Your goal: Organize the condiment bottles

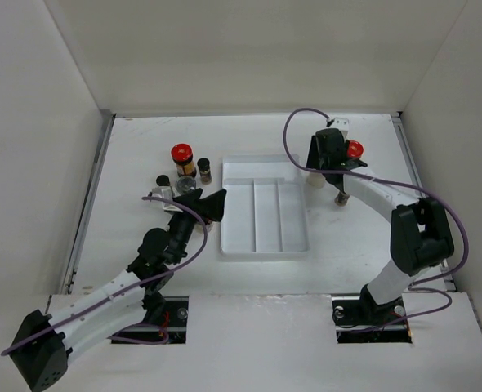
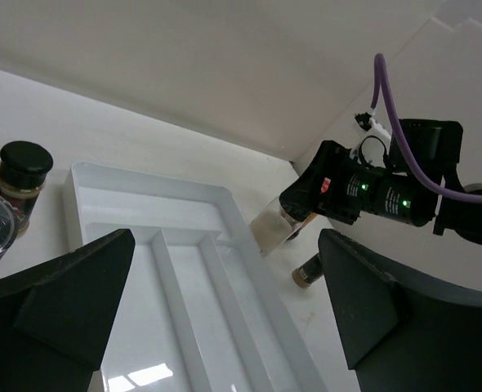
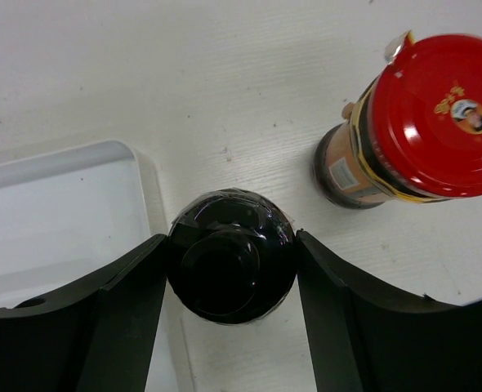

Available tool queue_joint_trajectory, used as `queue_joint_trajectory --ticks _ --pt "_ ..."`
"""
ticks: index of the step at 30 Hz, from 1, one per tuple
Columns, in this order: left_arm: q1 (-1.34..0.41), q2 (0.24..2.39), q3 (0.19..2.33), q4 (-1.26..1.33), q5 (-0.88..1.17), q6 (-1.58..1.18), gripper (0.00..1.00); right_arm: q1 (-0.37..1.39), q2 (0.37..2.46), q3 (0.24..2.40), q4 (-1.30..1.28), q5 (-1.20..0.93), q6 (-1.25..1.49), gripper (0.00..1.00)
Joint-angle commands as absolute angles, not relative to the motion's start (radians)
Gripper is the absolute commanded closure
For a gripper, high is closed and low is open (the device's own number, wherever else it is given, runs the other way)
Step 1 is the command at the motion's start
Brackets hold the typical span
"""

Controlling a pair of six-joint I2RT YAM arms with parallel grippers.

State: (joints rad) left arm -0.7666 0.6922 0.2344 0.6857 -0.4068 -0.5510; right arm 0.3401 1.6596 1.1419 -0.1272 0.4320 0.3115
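White table [image 1: 143, 139] carrying a tray and small jars.
A white divided tray [image 1: 239, 220] lies mid-table. Close together to its left stand a red-lidded jar [image 1: 181, 158], a dark jar [image 1: 204, 170], a black-capped jar [image 1: 162, 180] and a clear jar [image 1: 185, 186]. To its right are a second red-lidded jar [image 1: 354, 149], a small dark bottle [image 1: 341, 198] and a black-capped bottle [image 3: 231, 265], just beside the tray's corner.

We saw the tray [image 1: 264, 245] mid-table, a jar cluster [image 1: 182, 161] off its far left corner, a capped jar [image 3: 231, 268] and two others [image 1: 354, 149] off its far right.
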Motion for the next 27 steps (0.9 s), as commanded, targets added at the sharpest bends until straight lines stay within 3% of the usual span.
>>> queue_joint_trajectory --ticks 1,14,27 --pt "-0.74 0.637 0.219 0.723 -0.413 -0.56 0.0 0.389 1.534 1.209 -0.038 0.492 0.278 0.55" --pt "-0.697 0.617 0.187 0.715 -0.471 -0.6 0.0 0.68 1.822 1.584 -0.029 0.411 0.29 0.54" --pt "-0.694 0.643 0.19 0.716 -0.465 -0.607 0.0 0.705 2.052 1.74 -0.028 0.353 0.308 0.5"
